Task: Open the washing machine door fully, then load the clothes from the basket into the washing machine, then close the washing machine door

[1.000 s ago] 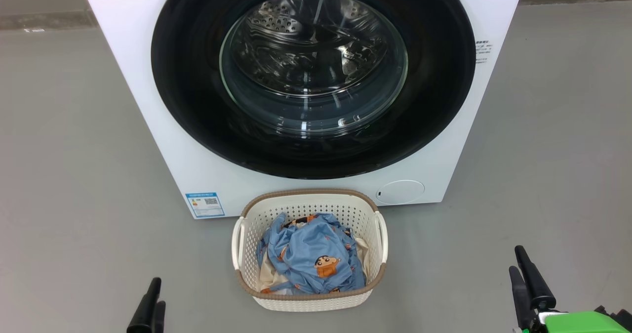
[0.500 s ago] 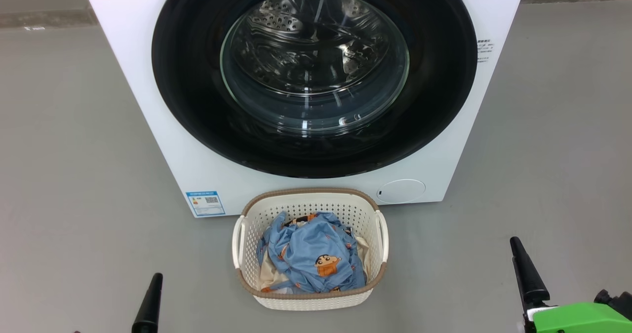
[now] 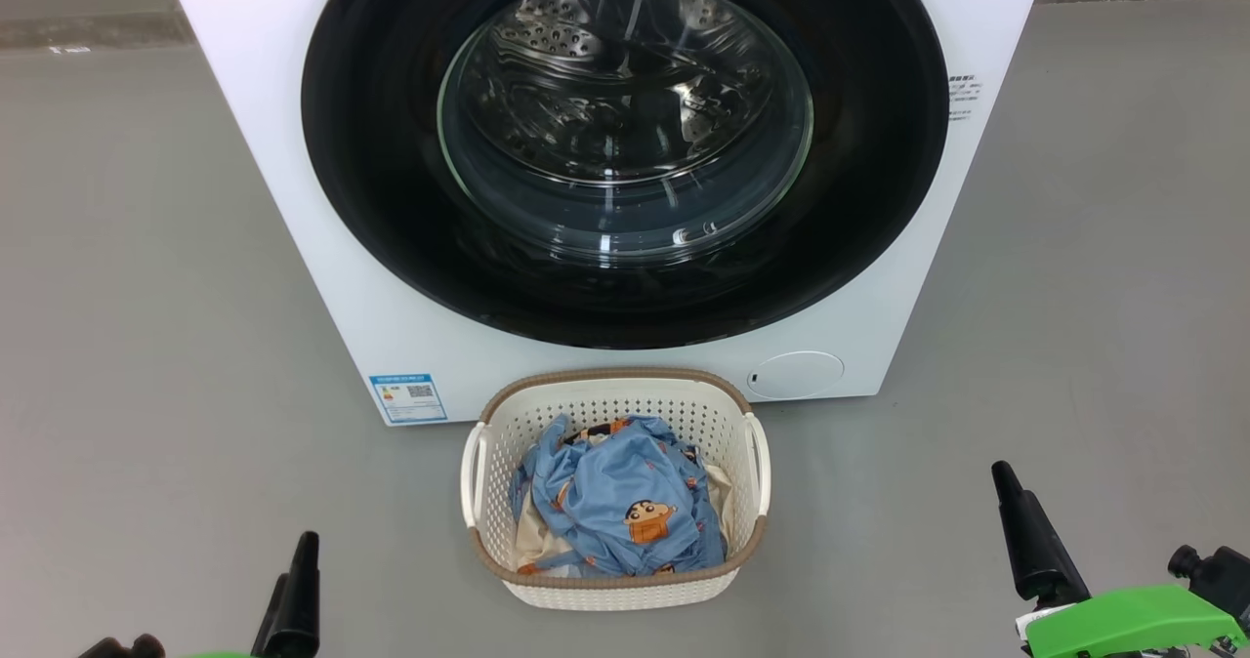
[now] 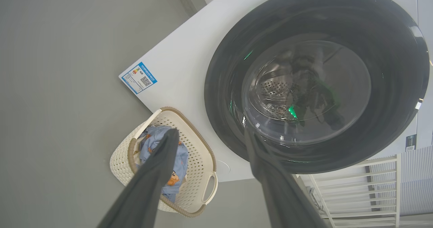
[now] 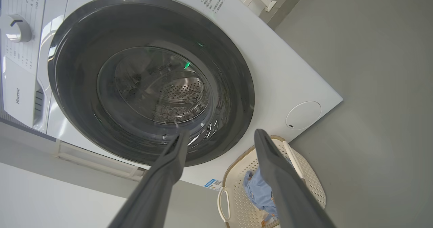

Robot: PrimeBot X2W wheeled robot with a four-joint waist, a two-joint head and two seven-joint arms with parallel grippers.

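Below, plain grey floor under the basket.

Head camera: high, looking forward and down at washing machine front and basket. Both wrist cameras: lower, rolled sideways, one per flank, sharing door and basket.

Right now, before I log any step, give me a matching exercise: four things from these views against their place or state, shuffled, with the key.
Things:
1. washing machine door
2. clothes
3. blue label sticker
4. right gripper

Places or states:
A. open, holding nothing
B. lying in the basket
C. shut against the washing machine
D. stuck at the lower left corner of the machine's front, in the head view

Pairs: 1-C, 2-B, 3-D, 4-A
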